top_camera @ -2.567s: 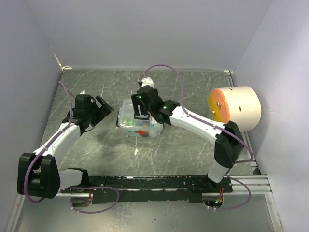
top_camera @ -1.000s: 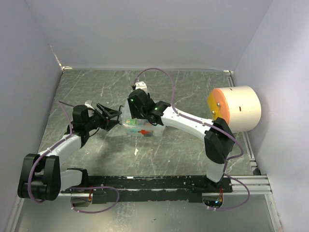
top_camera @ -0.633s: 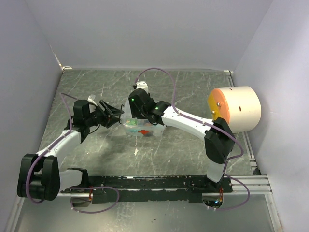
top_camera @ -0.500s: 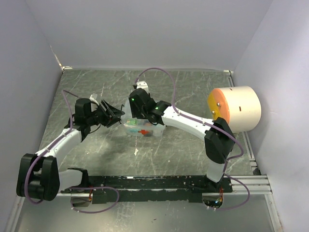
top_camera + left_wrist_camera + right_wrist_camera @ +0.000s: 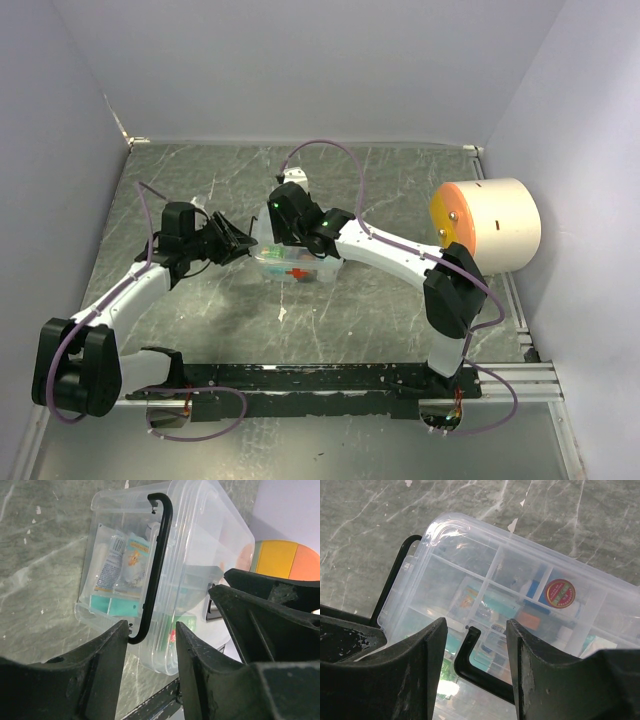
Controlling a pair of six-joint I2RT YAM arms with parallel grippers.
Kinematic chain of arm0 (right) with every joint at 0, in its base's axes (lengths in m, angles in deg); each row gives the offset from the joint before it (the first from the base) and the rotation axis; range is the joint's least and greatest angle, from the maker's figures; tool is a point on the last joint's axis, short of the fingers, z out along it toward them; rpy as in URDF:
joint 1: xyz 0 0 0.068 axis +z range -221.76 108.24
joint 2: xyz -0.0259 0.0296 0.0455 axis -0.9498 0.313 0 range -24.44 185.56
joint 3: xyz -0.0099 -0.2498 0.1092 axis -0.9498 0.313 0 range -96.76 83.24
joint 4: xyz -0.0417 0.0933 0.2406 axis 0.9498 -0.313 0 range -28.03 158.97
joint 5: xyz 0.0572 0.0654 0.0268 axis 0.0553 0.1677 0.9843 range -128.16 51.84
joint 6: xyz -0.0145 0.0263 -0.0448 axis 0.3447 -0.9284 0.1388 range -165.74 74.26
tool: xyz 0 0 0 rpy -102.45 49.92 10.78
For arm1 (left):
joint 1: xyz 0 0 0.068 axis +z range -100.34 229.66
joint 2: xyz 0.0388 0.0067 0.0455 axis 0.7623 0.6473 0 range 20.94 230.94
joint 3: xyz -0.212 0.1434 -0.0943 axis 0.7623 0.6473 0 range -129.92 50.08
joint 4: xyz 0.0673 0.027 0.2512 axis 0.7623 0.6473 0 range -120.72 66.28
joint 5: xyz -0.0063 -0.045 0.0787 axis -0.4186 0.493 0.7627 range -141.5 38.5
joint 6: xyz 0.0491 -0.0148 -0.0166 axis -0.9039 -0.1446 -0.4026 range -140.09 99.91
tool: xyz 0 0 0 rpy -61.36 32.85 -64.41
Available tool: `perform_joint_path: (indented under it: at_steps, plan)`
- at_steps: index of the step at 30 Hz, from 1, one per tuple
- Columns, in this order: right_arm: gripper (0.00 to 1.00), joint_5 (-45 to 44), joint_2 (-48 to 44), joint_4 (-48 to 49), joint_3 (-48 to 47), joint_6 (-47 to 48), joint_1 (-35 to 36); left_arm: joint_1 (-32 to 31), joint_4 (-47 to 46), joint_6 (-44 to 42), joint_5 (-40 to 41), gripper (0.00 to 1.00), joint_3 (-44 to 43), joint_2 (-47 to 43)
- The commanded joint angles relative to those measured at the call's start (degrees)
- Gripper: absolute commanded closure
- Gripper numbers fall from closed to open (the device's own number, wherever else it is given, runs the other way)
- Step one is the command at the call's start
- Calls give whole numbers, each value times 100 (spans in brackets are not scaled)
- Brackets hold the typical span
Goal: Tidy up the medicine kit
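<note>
The medicine kit [image 5: 297,264] is a clear box with a red cross, standing mid-table. Its lid shows a divided tray [image 5: 520,580] with packets under it. The black handle [image 5: 156,565] runs across the lid. My left gripper [image 5: 243,243] is at the kit's left end, open. The lower bend of the black clasp there and a box corner lie between its fingers [image 5: 151,630], and the bend is next to the left finger. My right gripper [image 5: 280,238] hovers over the kit's top, open. A bend of the handle [image 5: 470,652] sits between its fingertips [image 5: 476,625], untouched.
A big cream cylinder with an orange face [image 5: 490,222] lies at the right edge, also visible behind the kit [image 5: 285,560]. Grey walls close in the marbled table [image 5: 330,310] on three sides. The rail with the arm bases [image 5: 320,380] runs along the near edge.
My left gripper has moved right to the kit's left end and its jaws have narrowed. The right gripper came down over the kit earlier and has barely moved since.
</note>
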Motion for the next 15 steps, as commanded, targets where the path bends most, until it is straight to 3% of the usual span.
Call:
perform_joint_path:
  at_steps: [1, 11, 15]
  plan:
    - [50, 215, 199, -482, 212, -136, -13, -129, 385, -260, 159, 47, -230, -142]
    - [50, 224, 215, -474, 212, -158, -15, -338, 618, -517, 332, 48, -392, -275]
    - [51, 237, 236, -470, 212, -176, -20, -374, 486, -491, 275, 55, -366, -331]
